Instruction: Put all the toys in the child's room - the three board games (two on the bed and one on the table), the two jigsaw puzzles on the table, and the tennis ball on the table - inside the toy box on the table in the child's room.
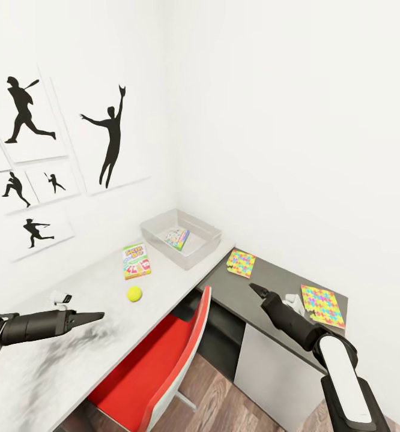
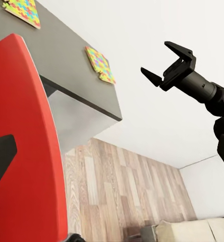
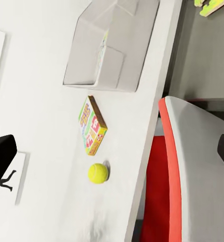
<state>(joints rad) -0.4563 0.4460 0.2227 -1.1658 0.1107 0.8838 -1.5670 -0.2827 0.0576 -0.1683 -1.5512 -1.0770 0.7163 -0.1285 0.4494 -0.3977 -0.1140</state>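
The left end effector [image 1: 95, 316] hangs over the near end of the pale counter [image 1: 56, 360], well short of the toy box [image 1: 158, 231]; its fingers are spread wide apart with nothing between them. Toward the toy box from it lies the tennis ball [image 1: 134, 293], and just beyond the ball a board game [image 1: 136, 260] with a green and red cover, both on the pale top and outside the box. The toy box sits in the corner against the wall, with another board game [image 1: 177, 238] lying inside it. A red chair [image 1: 164, 366] stands below the counter's edge. Right of the toy box, on the dark grey top, rests one jigsaw puzzle [image 1: 241, 263]. The right end effector [image 2: 160, 63] hovers above that dark top, jaws spread wide and empty. Farthest from the box lies the second jigsaw puzzle [image 1: 323, 305].
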